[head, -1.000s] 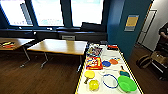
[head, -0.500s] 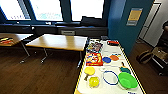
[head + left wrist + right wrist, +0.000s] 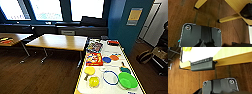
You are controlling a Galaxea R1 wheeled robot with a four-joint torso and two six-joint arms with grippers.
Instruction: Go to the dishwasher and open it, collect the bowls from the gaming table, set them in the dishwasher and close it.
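Two bowls on gaming table (image 3: 110, 63): green bowl (image 3: 127, 80) at near right, yellow bowl (image 3: 94, 81) near left edge | both grippers: open or closed, cannot tell | risk: yellow bowl pushed off edge by clumsy reach.

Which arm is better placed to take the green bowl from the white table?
Probably the right. The green bowl sits at the gaming table's right edge, the yellow bowl toward its left, and the right wrist view already shows the table edge close.
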